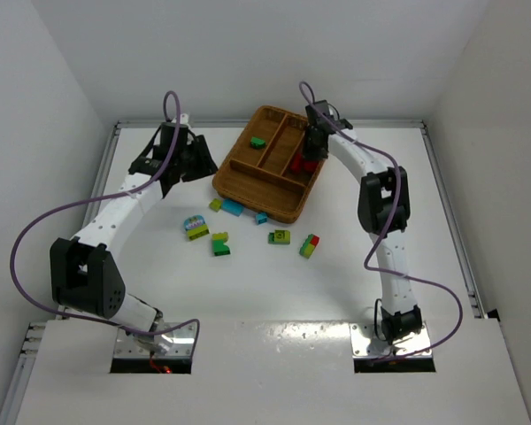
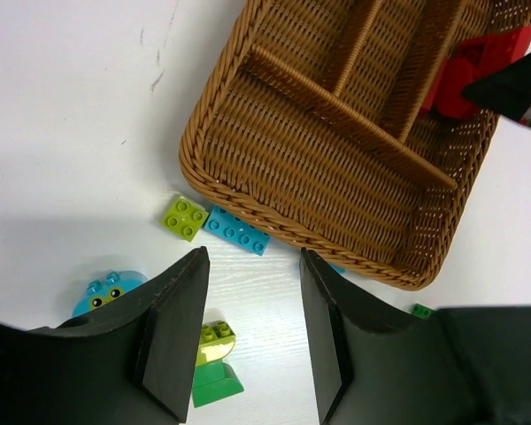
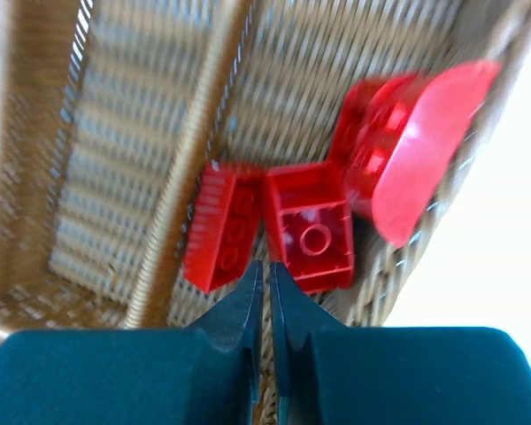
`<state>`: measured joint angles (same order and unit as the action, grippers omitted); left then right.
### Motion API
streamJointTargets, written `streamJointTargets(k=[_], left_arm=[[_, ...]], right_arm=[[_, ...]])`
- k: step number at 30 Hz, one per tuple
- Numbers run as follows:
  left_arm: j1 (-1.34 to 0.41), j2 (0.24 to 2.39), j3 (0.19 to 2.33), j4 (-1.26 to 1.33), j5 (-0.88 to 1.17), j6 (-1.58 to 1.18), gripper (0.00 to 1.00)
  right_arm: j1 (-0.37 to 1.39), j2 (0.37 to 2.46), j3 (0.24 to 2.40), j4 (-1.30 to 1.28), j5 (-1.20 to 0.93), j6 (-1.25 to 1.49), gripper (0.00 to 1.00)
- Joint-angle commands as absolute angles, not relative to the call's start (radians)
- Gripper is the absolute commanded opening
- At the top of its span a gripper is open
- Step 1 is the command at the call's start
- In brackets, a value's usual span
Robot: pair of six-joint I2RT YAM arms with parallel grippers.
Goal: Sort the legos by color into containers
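Legos in red lie grouped in one tray compartment directly under the right pincer, which is clenched on nothing; that bay evidently takes their colour. Left pincer, half released and empty, hangs over the tabletop with a lime brick and a blue brick just ahead, apparently lined up for picking. The overhead view shows a green brick in another bay, apart from the right pincer.

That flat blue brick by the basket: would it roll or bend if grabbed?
Probably neither: the blue brick looks like hard, boxy plastic lying flat, so likely stiff and steady. Its smooth sides might slip in a loose grip.
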<state>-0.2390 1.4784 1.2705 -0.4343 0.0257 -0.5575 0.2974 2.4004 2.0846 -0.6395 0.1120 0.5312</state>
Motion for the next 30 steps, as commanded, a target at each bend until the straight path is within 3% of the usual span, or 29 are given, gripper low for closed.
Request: streamJointTargets(k=[1, 10, 13, 14, 20, 30], left_arm=[[-0.221, 1.445, 1.287, -0.439, 0.012, -0.548, 0.51], [-0.221, 1.454, 1.287, -0.439, 0.021, -0.548, 0.51], [-0.221, 1.454, 1.287, -0.439, 0.021, -0.548, 0.51], [-0.221, 1.454, 1.287, -0.439, 0.021, -0.548, 0.51], [-0.221, 1.465, 1.287, -0.439, 0.021, -0.548, 0.51], [-0.221, 1.492, 1.287, -0.439, 0.021, -0.538, 0.51]], right_arm=[[0.282, 2.379, 2.171, -0.632, 0.160, 0.525, 0.07], [0.273, 2.157, 1.850, -0.442, 0.222, 0.586, 0.12], [0.264, 2.157, 1.862, -0.458, 0.235, 0.597, 0.27], [0.255, 2.187, 1.900, -0.492, 0.235, 0.606, 0.37], [0.221, 2.272, 1.996, -0.548, 0.161, 0.624, 0.60], [0.221, 2.373, 2.100, -0.534, 0.084, 0.624, 0.61]])
